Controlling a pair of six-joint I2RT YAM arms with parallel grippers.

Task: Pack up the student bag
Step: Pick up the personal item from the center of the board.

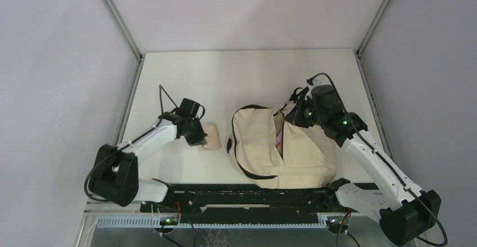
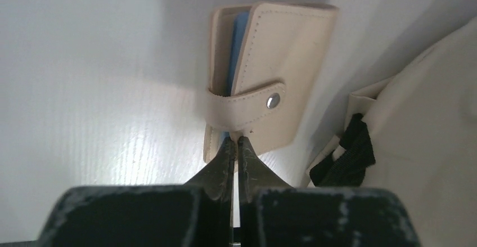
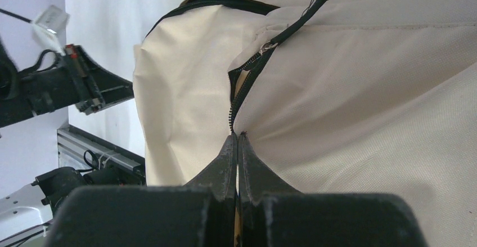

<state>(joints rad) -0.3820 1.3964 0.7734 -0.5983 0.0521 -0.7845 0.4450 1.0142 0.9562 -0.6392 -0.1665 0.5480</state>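
Two grips: left gripper (image 2: 237, 141) clamps cream snap-strap wallet (image 2: 281, 50) left of worktop (image 1: 225, 78) centre, prob. to lift; right gripper (image 3: 237, 137) clamps cream canvas student bag (image 3: 365, 146) by zip edge, mouth open.

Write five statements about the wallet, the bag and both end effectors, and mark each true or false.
1. The wallet lies on the table, left of the student bag. True.
2. The wallet's snap strap is undone. False: it is snapped across the cover.
3. The bag's zipper is fully closed. False: it is partly open.
4. The left end effector is shut, its tips at the wallet's near edge. True.
5. The right end effector is open above the bag. False: it is shut on the fabric beside the zipper.
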